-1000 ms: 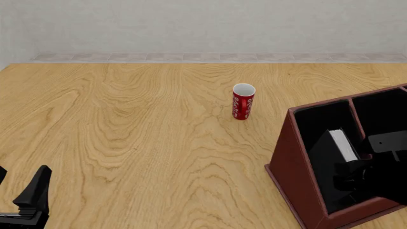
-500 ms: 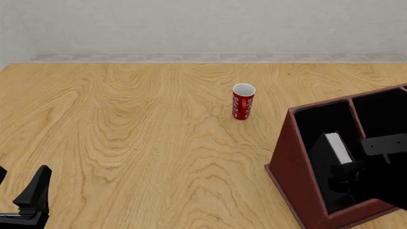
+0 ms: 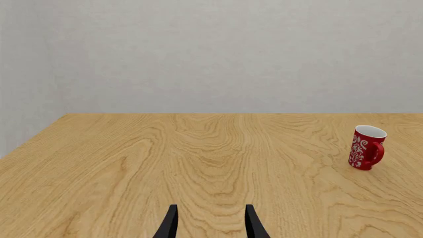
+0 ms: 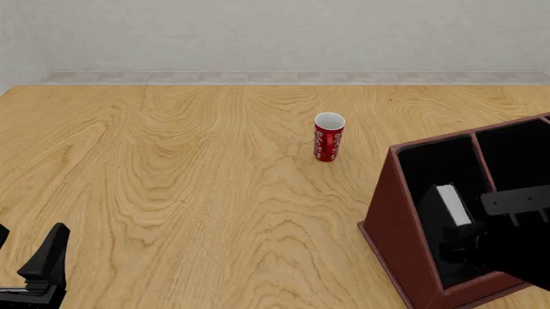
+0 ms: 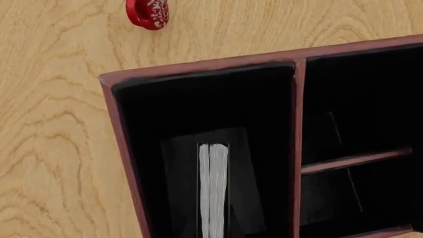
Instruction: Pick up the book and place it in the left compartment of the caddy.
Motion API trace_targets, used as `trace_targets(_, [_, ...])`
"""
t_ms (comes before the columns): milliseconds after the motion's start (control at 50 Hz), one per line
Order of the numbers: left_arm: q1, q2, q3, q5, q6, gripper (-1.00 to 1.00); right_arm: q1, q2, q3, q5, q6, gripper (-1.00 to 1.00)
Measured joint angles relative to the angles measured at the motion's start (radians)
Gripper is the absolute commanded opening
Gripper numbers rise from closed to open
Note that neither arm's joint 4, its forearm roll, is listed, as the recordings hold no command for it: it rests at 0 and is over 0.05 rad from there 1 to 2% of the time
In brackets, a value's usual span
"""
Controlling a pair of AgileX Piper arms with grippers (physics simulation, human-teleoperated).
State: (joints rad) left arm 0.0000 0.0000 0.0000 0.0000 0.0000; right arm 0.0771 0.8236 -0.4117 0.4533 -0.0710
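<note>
The black book (image 4: 453, 205), white page edges up, stands tilted inside the left compartment (image 4: 434, 164) of the reddish-brown caddy (image 4: 397, 212). In the right wrist view the book (image 5: 213, 188) sits low in that long black slot (image 5: 205, 99) of the caddy (image 5: 122, 129). My right gripper (image 4: 462, 232) reaches into the slot and is shut on the book; its dark fingers barely show against the black lining. My left gripper (image 4: 30, 254) is open and empty at the near left edge, also seen in the left wrist view (image 3: 211, 225).
A red patterned cup (image 4: 328, 137) stands upright on the wooden table, left of and beyond the caddy; it also shows in the left wrist view (image 3: 365, 148) and the right wrist view (image 5: 148, 11). Smaller divided sections (image 5: 357, 114) lie beside the long slot.
My right arm has sunk a little, and the book has gone down with it, deeper into the left compartment. The left arm and the cup have not moved.
</note>
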Motion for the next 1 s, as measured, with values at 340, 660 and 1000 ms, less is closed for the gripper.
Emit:
trace_targets(340, [0.000, 0.000, 0.000, 0.000, 0.000, 1.00, -0.005, 0.013, 0.016, -0.026, -0.002, -1.00])
trace_targets(660, [0.000, 0.000, 0.000, 0.000, 0.000, 1.00, -0.011, 0.024, 0.022, -0.053, -0.002, -1.00])
trace_targets(1000, [0.000, 0.000, 0.000, 0.000, 0.000, 1.00, -0.021, 0.035, 0.030, -0.064, 0.008, 1.00])
